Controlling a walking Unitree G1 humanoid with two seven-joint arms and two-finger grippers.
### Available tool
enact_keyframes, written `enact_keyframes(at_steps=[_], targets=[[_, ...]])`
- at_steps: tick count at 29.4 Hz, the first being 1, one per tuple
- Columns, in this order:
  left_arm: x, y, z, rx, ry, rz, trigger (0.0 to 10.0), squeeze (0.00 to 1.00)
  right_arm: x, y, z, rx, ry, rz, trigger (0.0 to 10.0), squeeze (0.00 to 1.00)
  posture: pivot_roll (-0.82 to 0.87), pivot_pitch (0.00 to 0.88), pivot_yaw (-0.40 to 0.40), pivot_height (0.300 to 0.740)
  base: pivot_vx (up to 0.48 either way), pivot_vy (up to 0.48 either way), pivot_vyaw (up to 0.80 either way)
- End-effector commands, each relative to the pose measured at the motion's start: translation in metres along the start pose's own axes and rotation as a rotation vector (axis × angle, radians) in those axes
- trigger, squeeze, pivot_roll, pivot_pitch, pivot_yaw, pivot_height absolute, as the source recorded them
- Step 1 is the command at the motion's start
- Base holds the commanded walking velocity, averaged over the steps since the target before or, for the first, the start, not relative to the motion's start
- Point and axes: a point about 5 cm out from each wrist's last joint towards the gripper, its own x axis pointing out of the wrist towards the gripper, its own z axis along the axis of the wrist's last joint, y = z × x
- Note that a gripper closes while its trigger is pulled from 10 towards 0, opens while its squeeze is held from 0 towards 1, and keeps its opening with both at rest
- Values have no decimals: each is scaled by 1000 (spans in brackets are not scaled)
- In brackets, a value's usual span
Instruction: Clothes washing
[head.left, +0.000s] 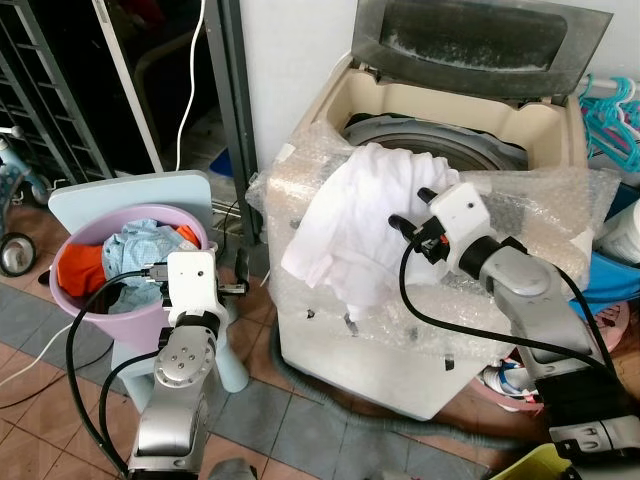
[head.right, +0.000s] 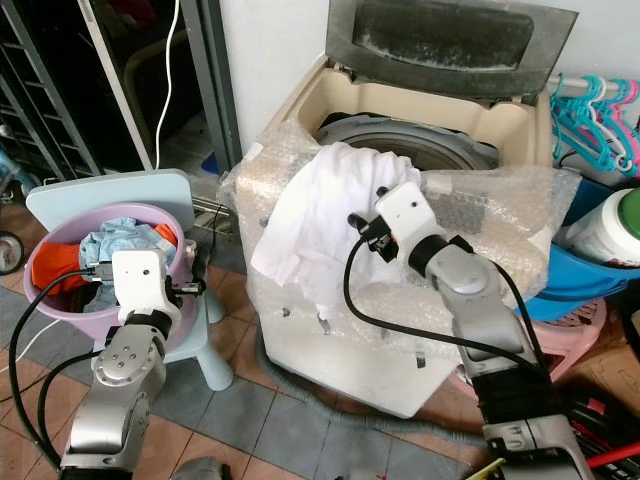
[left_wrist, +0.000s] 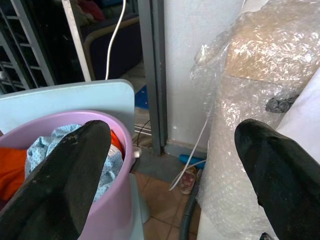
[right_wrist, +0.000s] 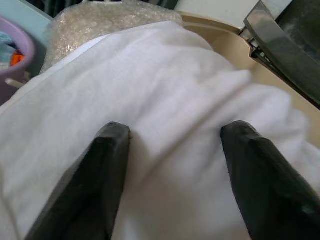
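A white garment (head.left: 345, 225) is draped over the front rim of the top-loading washing machine (head.left: 330, 110), whose lid stands up and whose body is wrapped in bubble wrap. My right gripper (right_wrist: 172, 132) is open, both fingertips (right_wrist: 112, 135) just over the white cloth. Left of the washer, a purple basin (head.left: 80, 312) sits on a pale blue plastic chair (head.left: 130, 195) and holds orange clothes (head.left: 78, 265) and light blue clothes (head.left: 135, 245). Beside the basin's right edge, my left gripper (left_wrist: 172, 132) hangs open, holding nothing.
A dark doorway with a metal rack and a white cable lies behind the basin. A grey hose (head.left: 340, 405) runs along the tiled floor at the washer's foot. Right of the washer are turquoise hangers (head.left: 610, 105), a blue tub (head.left: 615, 275) and a white bottle (head.right: 610, 225).
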Motion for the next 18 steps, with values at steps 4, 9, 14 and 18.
enact_keyframes(at_steps=[4,9,14,18], targets=[[-4,3,5,5,-10,2,10000,0,17,21,4,30,11,-36,0,1000,-31,0,5,740,0,0,0],[-7,6,5,9,-7,14,10000,0,20,36,-5,96,68,-15,0,0,-16,0,2,740,0,0,0],[-7,7,5,13,-4,12,10000,0,18,29,-18,162,139,-80,0,0,-21,0,7,740,0,0,0],[-7,6,6,16,-4,5,10000,0,16,25,-25,192,183,-97,0,0,-23,0,10,740,0,0,0]])
